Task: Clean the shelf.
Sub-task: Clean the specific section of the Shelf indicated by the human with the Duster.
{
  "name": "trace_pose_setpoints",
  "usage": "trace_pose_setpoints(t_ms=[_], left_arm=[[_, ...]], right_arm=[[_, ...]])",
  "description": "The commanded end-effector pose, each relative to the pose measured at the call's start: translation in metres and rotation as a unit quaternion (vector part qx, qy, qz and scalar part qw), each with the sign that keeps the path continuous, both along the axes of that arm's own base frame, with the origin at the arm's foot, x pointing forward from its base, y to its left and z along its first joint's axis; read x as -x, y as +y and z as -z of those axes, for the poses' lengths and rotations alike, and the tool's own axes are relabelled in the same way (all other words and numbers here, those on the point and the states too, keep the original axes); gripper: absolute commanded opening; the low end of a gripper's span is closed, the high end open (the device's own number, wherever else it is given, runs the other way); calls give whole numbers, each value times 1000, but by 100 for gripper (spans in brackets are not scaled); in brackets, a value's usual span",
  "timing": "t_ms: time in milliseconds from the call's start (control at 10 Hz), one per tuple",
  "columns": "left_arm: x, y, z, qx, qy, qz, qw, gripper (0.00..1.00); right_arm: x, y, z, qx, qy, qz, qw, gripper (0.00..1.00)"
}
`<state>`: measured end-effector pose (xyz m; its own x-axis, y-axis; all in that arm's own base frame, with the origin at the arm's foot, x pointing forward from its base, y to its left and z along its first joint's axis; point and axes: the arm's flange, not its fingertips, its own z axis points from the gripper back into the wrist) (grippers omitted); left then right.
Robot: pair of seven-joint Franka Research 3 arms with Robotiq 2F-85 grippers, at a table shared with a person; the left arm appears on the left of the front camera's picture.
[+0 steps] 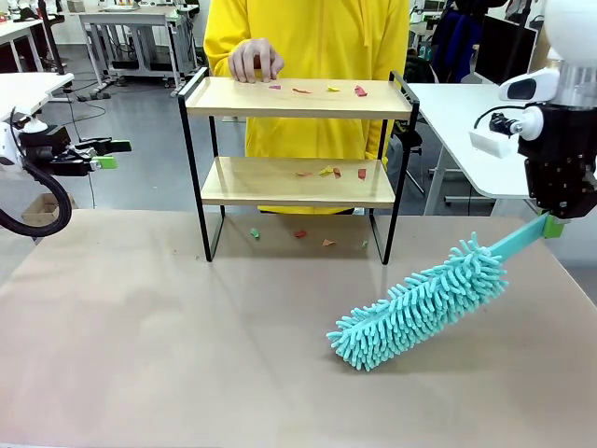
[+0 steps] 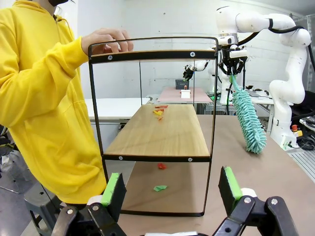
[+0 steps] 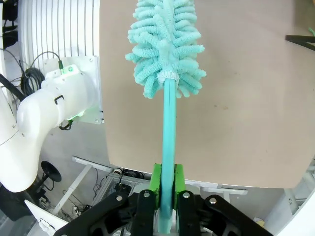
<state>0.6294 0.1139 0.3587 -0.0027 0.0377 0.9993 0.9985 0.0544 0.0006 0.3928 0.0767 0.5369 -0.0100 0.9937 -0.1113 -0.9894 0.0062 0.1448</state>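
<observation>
One duster [image 1: 420, 303], one shelf [image 1: 298, 99], four scraps [image 1: 300, 91] on top.

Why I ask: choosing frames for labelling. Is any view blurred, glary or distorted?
Front view: sharp, evenly lit, soft shadow under the duster. Left wrist view: wide-angle, the shelf tapers steeply away. Right wrist view: crisp, no glare on the table.

shelf [image 1: 242, 184]: light matt wood boards, thin black metal frame | duster [image 1: 420, 303]: fluffy teal cloth, smooth plastic handle
</observation>
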Motion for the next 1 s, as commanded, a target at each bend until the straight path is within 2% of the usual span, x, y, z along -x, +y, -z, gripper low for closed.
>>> trace_pose_setpoints(t_ms=[0, 800, 900], left_arm=[[1, 1, -2, 0, -6, -2, 1000, 100], [1, 1, -2, 0, -6, -2, 1000, 100], [1, 1, -2, 0, -6, -2, 1000, 100]], right_arm=[[1, -3, -3, -6, -2, 0, 1000, 13], [0, 0, 0, 0, 0, 0, 1000, 13], [4, 8, -12, -46, -4, -1, 999, 13]])
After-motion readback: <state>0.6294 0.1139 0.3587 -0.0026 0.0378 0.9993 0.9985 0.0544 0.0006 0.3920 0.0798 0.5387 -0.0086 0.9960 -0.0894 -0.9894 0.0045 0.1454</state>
